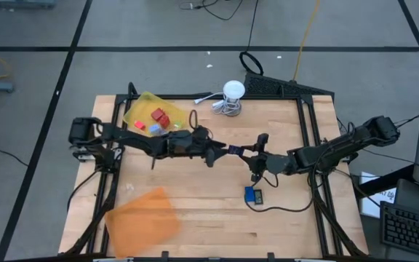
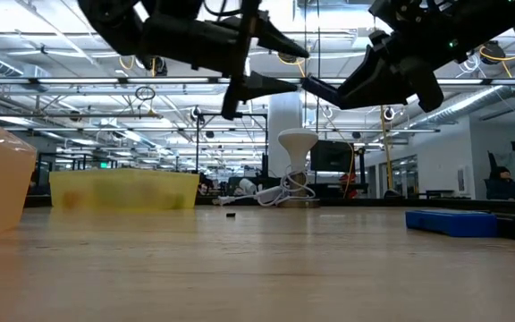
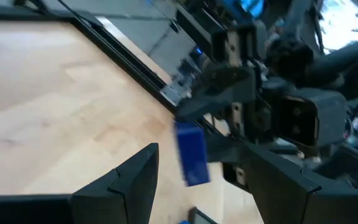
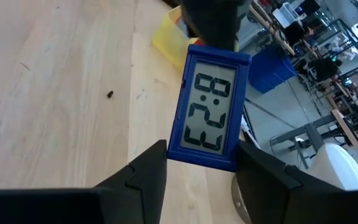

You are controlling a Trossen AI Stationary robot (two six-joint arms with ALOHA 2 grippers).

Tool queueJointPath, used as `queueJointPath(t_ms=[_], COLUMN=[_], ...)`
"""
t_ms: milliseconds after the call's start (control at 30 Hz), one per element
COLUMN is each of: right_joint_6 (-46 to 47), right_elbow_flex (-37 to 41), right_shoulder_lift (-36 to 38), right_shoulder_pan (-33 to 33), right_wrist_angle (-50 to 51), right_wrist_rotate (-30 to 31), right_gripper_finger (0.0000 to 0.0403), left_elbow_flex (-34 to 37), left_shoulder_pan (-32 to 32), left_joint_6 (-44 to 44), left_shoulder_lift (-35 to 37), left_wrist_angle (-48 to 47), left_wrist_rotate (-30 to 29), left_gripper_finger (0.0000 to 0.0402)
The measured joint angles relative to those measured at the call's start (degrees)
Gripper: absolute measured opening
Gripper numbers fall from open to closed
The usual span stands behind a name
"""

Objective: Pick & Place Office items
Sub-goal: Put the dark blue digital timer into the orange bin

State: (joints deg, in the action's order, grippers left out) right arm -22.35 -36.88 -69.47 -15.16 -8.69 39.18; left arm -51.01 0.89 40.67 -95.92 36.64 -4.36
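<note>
A blue digital clock (image 4: 210,106) with a grey display hangs above the table's middle (image 1: 233,150), and my right gripper (image 4: 202,155) is shut on it. My left gripper (image 3: 201,158) faces it from the table's left (image 1: 219,153), open. Its fingers stand on either side of the clock's free end (image 3: 191,152), with a gap on both sides. A yellow tray (image 1: 145,109) at the far left holds red pieces (image 1: 158,116) and a blue piece (image 1: 155,128). A second blue item (image 1: 254,195) lies flat on the wood near the right. My right gripper pinches the clock's two long edges (image 4: 174,146) between its two fingers, near the end closest to the wrist. The fingers come nearly level from the table's right. The clock is lifted clear of the table, and its free end points toward my left gripper.
An orange tray (image 1: 142,215) lies at the near left. A white round object with a coiled cable (image 1: 231,94) stands at the far edge. A tiny black bit (image 2: 231,215) lies on the wood. A black frame (image 1: 308,138) runs along the table's sides.
</note>
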Motion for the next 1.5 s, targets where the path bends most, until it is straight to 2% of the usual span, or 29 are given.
queueJointPath(t_ms=[67, 200, 633, 1300, 1400, 1500], right_joint_6=[0.00, -1.31, -2.42, -2.36, -2.28, -2.19], right_elbow_flex=[0.00, 0.00, 0.00, 0.04, 0.04, 0.04], right_shoulder_lift=[0.02, 0.02, 0.02, 0.02, 0.02, 0.02], right_shoulder_pan=[-0.29, -0.90, -0.83, -0.83, -0.83, -0.83], right_wrist_angle=[-0.04, -0.18, -3.82, -2.21, -2.22, -2.22], right_wrist_rotate=[0.08, 0.00, 0.04, 0.04, 0.04, 0.03], right_gripper_finger=[0.0158, 0.0159, 0.0159, 0.0157, 0.0159, 0.0158], left_elbow_flex=[-1.73, -3.42, -3.31, -4.50, -4.50, -4.50], left_shoulder_pan=[0.00, 0.00, -0.63, 0.55, 0.55, 0.55], left_joint_6=[0.34, 0.44, 1.44, 1.94, 1.90, 1.90], left_shoulder_lift=[-1.33, -2.14, -3.56, -4.24, -4.24, -4.24], left_wrist_angle=[-1.26, -3.65, -3.28, -2.57, -2.64, -2.64], left_wrist_rotate=[1.70, 1.47, 0.61, 2.97, 3.03, 3.03], left_gripper_finger=[0.0227, 0.0227, 0.0227, 0.0227, 0.0217, 0.0184])
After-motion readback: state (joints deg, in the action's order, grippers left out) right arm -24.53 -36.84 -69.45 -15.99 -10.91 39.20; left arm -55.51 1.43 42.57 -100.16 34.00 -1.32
